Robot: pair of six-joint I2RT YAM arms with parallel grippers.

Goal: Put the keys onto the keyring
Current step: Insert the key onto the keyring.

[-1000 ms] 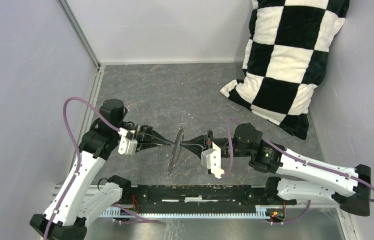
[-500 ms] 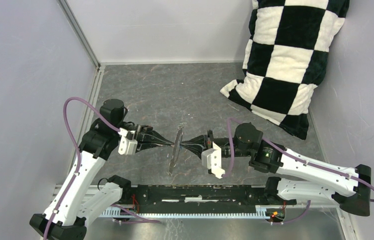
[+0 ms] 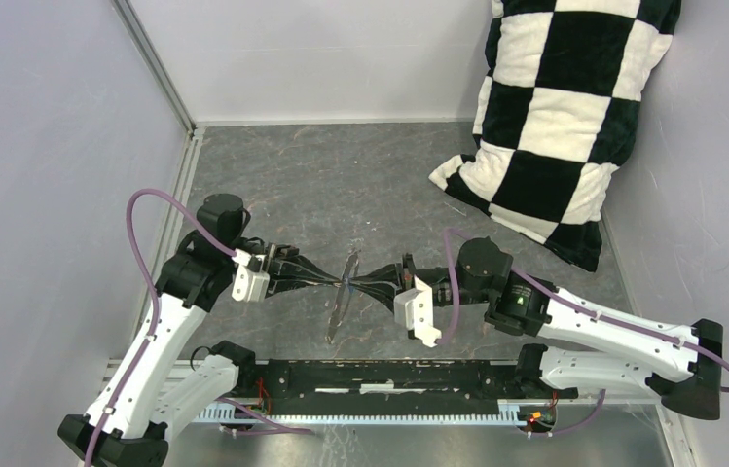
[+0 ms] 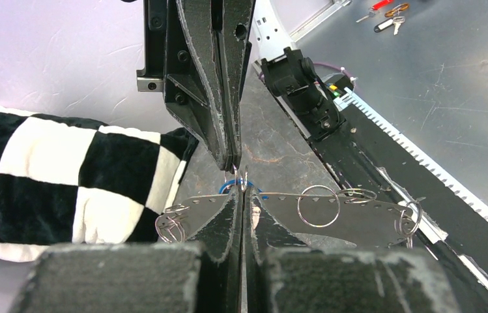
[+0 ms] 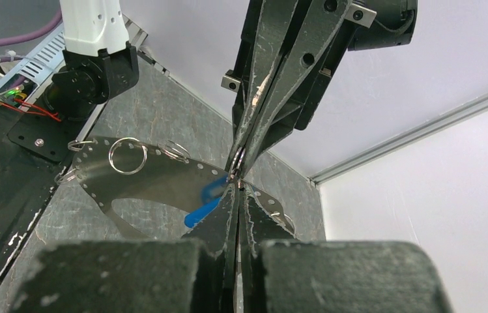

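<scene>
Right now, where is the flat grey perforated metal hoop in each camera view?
Top external: hoop, edge-on sliver at centre.
Left wrist: hoop spans lower centre.
Right wrist: hoop left of centre.
Shared landmark: black base rail, bottom in top external, right in left wrist, left in right wrist.

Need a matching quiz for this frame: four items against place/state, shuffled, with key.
Items
1. keyring
2. blue key
3. pillow
4. left tool

Place/state
A. leaning in the far right corner
B. shut, tip to tip with the right tool
C. upright between the two tools
D. just beside the right tool's fingers, at the hoop

Pairs: 1-C, 2-D, 3-A, 4-B
</scene>
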